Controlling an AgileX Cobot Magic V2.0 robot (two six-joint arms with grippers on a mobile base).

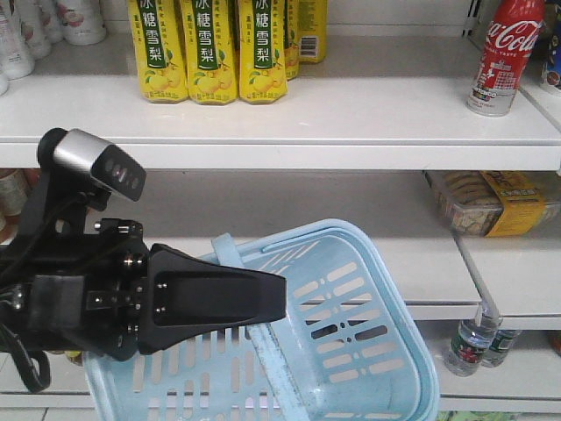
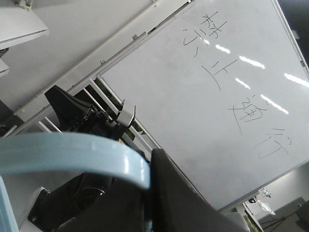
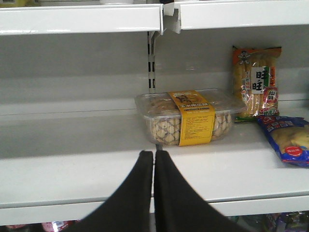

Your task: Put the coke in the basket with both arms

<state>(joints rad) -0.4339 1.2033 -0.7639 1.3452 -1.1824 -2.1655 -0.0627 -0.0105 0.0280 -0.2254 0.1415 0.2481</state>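
black wedge-shaped left gripper, grey webcam

The coke reads Coca-Cola; yellow bottles read 冰糖雪梨.

The basket is light blue plastic, smooth with a soft shine. The coke has a glossy red skin and a bare silver base, like metal. The left gripper is matt black plastic. The shelf looks like white painted metal, smooth. The tray is clear, glossy plastic.
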